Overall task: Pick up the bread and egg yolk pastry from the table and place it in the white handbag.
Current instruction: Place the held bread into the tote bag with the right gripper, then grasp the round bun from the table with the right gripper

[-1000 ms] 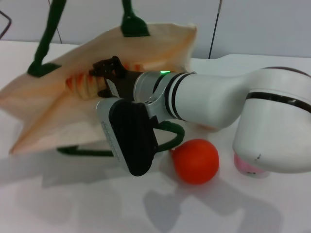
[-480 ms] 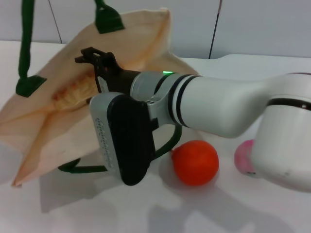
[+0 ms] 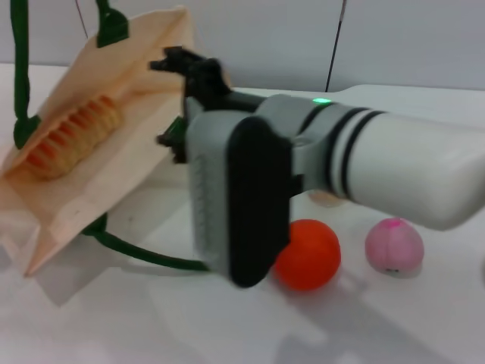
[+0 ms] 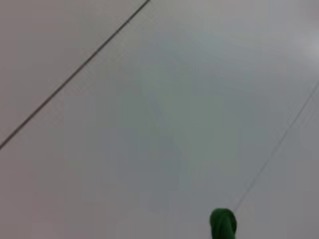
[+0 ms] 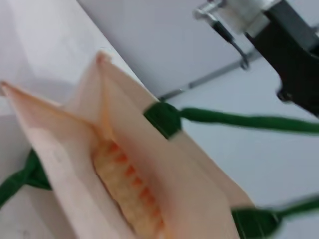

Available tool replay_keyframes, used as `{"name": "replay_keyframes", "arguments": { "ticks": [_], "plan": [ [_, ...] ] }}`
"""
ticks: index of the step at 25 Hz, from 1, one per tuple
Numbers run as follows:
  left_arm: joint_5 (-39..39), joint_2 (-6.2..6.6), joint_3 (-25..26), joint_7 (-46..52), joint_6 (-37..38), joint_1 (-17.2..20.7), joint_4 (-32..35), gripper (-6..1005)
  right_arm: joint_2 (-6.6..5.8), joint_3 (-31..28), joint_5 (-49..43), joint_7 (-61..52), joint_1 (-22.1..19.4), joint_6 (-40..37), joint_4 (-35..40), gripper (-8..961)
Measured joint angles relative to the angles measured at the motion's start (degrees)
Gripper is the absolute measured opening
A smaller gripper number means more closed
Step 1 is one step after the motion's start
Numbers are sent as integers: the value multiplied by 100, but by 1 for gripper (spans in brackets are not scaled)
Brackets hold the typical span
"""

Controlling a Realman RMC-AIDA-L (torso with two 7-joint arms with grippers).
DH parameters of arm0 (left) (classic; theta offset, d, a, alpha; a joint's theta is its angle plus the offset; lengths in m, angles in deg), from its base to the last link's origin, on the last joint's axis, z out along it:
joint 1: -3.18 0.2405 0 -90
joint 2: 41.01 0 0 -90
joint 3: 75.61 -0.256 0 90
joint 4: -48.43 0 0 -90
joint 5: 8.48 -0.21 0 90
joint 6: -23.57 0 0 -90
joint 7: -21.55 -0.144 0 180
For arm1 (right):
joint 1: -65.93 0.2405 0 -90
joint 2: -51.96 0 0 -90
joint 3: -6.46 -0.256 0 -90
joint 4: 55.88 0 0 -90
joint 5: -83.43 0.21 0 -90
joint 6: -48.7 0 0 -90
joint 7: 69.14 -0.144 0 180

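Right arm: reaching across the tabletop (image 3: 394, 326) from the right, its right end effector (image 3: 189, 68) hanging beside the white handbag (image 3: 144, 114) mouth; fingers wide open. Bread (image 3: 72, 140): lying inside the tilted handbag. Egg yolk pastry (image 3: 327, 199): mostly hidden behind the arm. Left end effector (image 5: 279, 35): raised high, holding up the handbag's green handle (image 5: 239, 122)

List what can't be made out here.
Small pale cream round pastry: head view, mostly hidden under the right arm.
Right gripper: head view, blurred, beside the cream cloth handbag.
Left gripper: right wrist view, cut by the edge.
Striped ridged bread: right wrist view, one end cut by the edge.
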Motion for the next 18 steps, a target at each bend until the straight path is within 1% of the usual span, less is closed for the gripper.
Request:
{"name": "replay_keyframes", "arguments": {
  "ticks": [3,4,6,7,8,9,12,18],
  "plan": [
    [0,-7,2,-40,49,23,-1,118,6,-303,4,28,-270,-144,106,891],
    [0,-14,3,-44,71,26,-3,119,4,-446,10,17,-326,-156,28,891],
    [1,-24,4,-46,94,22,-4,119,3,-669,73,-19,-302,-195,-244,891],
    [0,-28,4,-47,93,13,-6,119,-1,-811,141,-40,-236,-231,-442,890],
    [0,-31,5,-47,89,7,-9,119,-11,-1032,385,-50,-19,-326,-937,890],
    [0,-34,5,-48,81,2,-11,119,-11,-1032,385,-50,-19,-326,-937,890],
    [0,-38,5,-49,66,-9,-14,119,-20,-1200,791,-50,356,-531,-1622,890],
    [-21,-38,-2,-50,76,-27,-14,119,-44,-1503,1358,29,754,-1203,-2259,889]
  ]
}}
